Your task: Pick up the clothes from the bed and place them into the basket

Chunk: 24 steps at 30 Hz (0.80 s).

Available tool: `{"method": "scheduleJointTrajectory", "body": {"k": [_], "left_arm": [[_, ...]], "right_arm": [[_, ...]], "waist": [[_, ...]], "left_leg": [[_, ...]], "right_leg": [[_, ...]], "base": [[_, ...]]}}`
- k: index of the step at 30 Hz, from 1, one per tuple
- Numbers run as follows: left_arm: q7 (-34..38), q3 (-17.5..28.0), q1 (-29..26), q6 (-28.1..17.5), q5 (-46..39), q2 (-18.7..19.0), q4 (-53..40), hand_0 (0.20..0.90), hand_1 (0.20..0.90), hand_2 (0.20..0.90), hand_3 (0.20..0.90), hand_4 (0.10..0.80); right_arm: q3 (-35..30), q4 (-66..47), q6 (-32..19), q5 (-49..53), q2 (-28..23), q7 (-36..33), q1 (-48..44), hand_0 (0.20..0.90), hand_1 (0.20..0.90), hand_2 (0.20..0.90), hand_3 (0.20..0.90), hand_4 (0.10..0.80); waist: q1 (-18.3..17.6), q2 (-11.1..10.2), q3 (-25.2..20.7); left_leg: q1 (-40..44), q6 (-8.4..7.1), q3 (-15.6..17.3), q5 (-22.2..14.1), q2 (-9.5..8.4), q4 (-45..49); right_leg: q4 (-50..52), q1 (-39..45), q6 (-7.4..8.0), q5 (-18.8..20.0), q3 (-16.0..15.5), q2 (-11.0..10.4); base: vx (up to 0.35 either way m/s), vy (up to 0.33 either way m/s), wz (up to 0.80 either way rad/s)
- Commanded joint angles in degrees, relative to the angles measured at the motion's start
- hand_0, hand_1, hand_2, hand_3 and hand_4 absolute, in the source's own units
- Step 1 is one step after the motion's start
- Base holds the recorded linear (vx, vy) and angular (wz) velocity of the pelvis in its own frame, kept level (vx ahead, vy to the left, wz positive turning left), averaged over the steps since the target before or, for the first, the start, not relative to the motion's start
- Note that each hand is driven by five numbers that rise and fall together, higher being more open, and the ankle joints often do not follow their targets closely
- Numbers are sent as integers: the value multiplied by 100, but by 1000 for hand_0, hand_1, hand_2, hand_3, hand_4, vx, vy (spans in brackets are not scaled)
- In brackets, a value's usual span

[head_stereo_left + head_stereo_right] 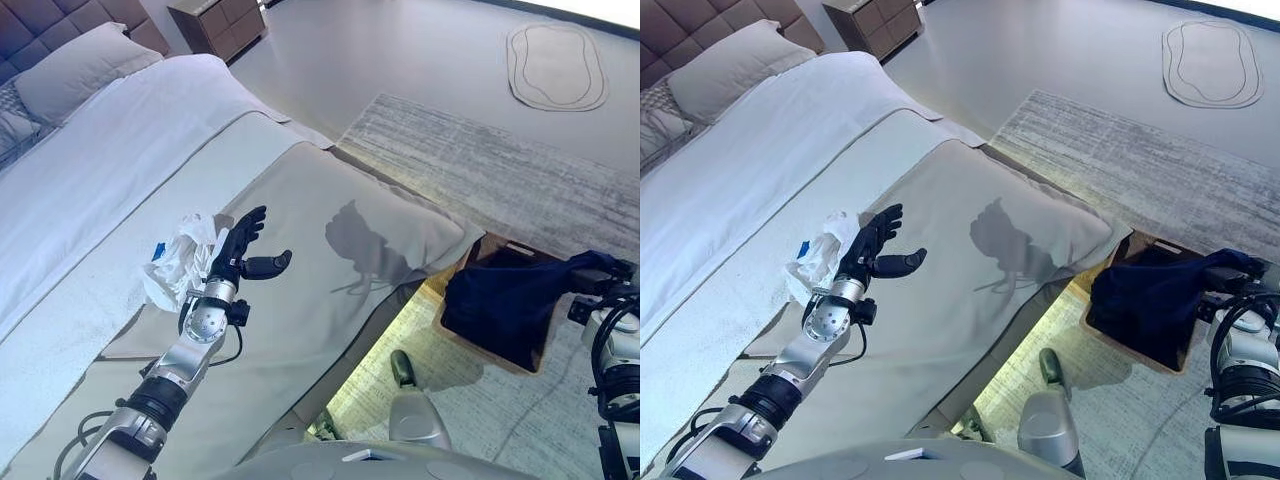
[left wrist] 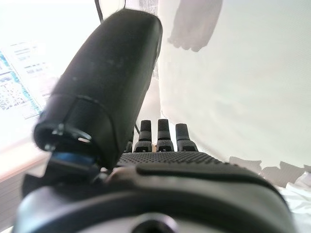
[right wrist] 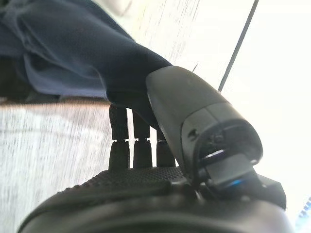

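A crumpled white garment [image 1: 175,258] with a small blue tag lies on the bed's beige throw [image 1: 340,290]. My left hand [image 1: 236,248] hovers just to its right, open, with its fingers straight and thumb spread; the left wrist view shows nothing between them. A dark navy garment [image 1: 510,295] drapes over the brown basket [image 1: 1137,242] on the rug beside the bed. My right hand [image 1: 1228,290] shows at the far right edge, and in the right wrist view its thumb [image 3: 194,116] and fingers [image 3: 133,141] pinch the navy cloth [image 3: 63,53].
White bedding [image 1: 130,150] and pillows [image 1: 80,65] fill the bed's head end. A wooden nightstand [image 1: 215,25] stands beyond it. A grey striped rug [image 1: 480,150] lies under the basket, and a small oval mat [image 1: 555,65] lies far back.
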Motion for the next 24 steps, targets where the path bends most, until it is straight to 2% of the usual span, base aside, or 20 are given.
{"method": "scheduleJointTrajectory", "body": {"k": [1, 4, 5, 6, 14, 24], "left_arm": [[241, 18, -520, -410, -43, 198, -359, 900, 900, 900, 900, 800], [272, -1, -532, -399, -24, 164, -367, 900, 900, 900, 900, 800], [278, -6, -533, -408, -16, 158, -360, 900, 900, 900, 900, 800], [292, -11, -530, -407, 4, 135, -366, 900, 900, 900, 900, 800], [293, -2, -555, -325, 21, 129, -417, 900, 900, 900, 900, 800], [240, 63, -485, -312, 46, 142, -422, 900, 900, 900, 900, 800]], "right_arm": [[-248, -28, -495, -469, -708, -403, -610, 300, 300, 300, 200, 100], [-235, 2, -421, -635, -742, -417, -592, 300, 300, 300, 200, 100], [-226, 59, -335, -786, -774, -446, -576, 535, 535, 535, 475, 375], [-222, 141, -373, -732, -793, -418, -552, 900, 900, 900, 900, 800], [-169, 303, -361, -738, -822, -100, -559, 900, 900, 900, 900, 800], [-49, 163, -286, -848, -690, 60, -489, 900, 900, 900, 900, 800]], "waist": [[-28, -210, -111], [-56, -198, -108], [-65, -194, -110], [-72, -187, -108], [-60, -161, -110], [5, -240, -139]], "left_leg": [[-3, -180, -614, -389, -12, 205], [-12, -178, -594, -390, -12, 214], [-14, -181, -581, -388, -7, 217], [-14, -184, -570, -385, 0, 214], [-5, -191, -578, -371, -3, 205], [-1, -161, -613, -388, -19, 225]], "right_leg": [[102, 334, -122, -492, -434, 328], [105, 317, -126, -495, -403, 334], [104, 318, -129, -500, -393, 335], [101, 315, -130, -500, -388, 333], [105, 342, -144, -508, -386, 333], [103, 368, -147, -503, -419, 323]], "base": [[0, 0, 0], [0, 0, 0], [0, 0, 0], [0, 0, 0], [0, 0, 0], [0, 0, 0]]}}
